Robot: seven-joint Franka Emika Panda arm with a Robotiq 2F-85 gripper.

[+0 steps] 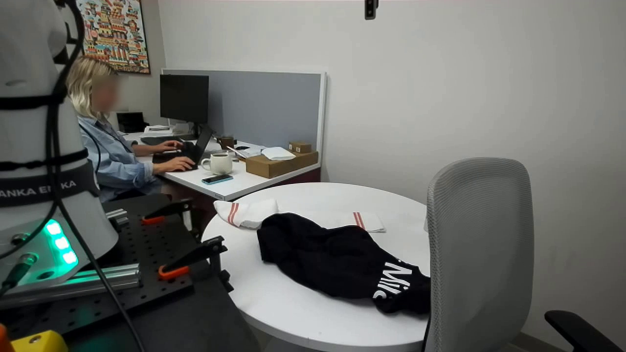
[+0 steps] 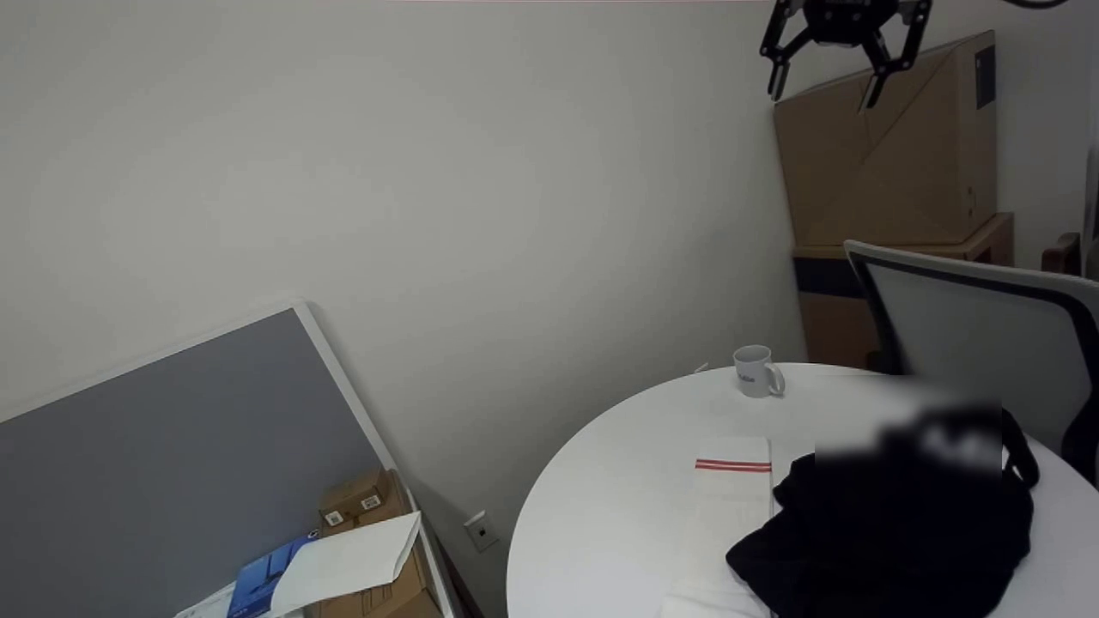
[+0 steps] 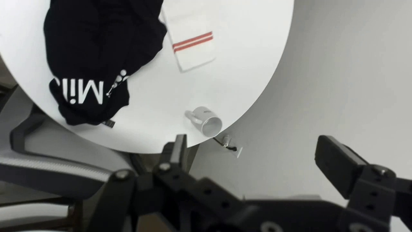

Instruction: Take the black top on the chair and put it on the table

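Note:
The black top (image 1: 332,259) lies crumpled on the white round table (image 1: 313,325), its white lettering towards the chair (image 1: 481,254). In an exterior view the chair's grey backrest hides one end of the top. The black top also shows in an exterior view (image 2: 893,541), partly blurred, and in the wrist view (image 3: 96,45), where its lettered end lies near the rim of the table (image 3: 251,58). My gripper (image 2: 822,99) is open and empty, high above the table and apart from the top. Its spread fingers show in the wrist view (image 3: 251,141).
A white mug (image 2: 752,373) stands near the table's rim by the wall. White cloths with red stripes (image 1: 244,215) lie beside the black top. A person sits at a desk (image 1: 244,183) with a monitor and boxes. A large cardboard box (image 2: 884,163) stands behind the chair.

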